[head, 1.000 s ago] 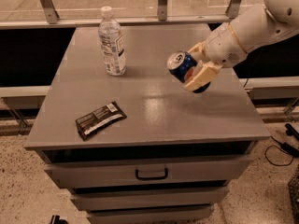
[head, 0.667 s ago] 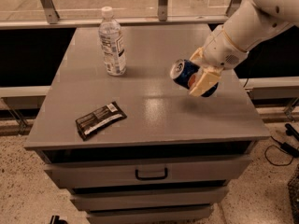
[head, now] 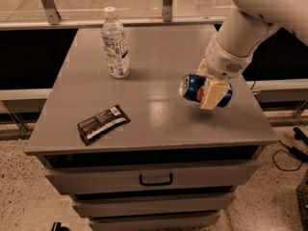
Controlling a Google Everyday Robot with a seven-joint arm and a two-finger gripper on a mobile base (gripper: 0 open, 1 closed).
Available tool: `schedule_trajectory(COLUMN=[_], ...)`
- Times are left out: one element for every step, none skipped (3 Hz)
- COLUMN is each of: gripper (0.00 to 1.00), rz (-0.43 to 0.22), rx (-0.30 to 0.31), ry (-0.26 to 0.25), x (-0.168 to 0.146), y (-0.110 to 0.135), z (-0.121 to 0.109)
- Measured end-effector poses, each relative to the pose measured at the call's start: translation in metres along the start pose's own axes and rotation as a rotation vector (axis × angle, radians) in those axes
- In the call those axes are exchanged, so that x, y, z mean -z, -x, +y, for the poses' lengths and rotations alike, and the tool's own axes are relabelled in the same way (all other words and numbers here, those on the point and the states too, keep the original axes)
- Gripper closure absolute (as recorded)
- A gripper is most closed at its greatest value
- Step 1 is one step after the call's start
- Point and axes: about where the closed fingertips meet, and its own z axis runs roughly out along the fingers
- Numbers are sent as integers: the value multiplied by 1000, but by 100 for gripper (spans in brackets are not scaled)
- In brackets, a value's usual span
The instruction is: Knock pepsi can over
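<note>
Pincer [head: 207,83] and can [head: 192,86] are seen together over the right part of the counter [head: 154,57], nearer the front edge than the back. The can is clamped between the pincer's two pale fingers [head: 212,94] and is turned on its side, with its silver top pointed left. Whether its lower side touches the counter cannot be told. The white arm [head: 243,30] is brought in from the upper right, across the counter's right edge.

Bare counter is left between the can and the right edge, and a wider strip between the can and the front edge. To the left of the can a broad stretch of bare counter is found, running to the middle.

A clear water bottle [head: 115,44] with a white cap is set upright near the back left, well apart from the can. A dark snack wrapper [head: 103,124] is laid flat near the front left, askew to the edge and also well apart. Neither is placed between the can and the nearest edges.

Drawers are fitted below the counter, the top one with a dark handle [head: 156,179]. Cables [head: 291,150] are seen on the floor at the right.

On the can, dark blue with a red and white patch is shown; no lettering can be read. The bottle's label and the wrapper's pale print cannot be read either.
</note>
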Motion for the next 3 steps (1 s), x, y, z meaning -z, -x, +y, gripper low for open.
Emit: schedule_trajectory(gripper=[64,41,17], rz=[59,79,98], rx=[16,27,35], ry=[40,100,151], x=[-3,-15,-26], y=[0,2,3], z=[11,20,29])
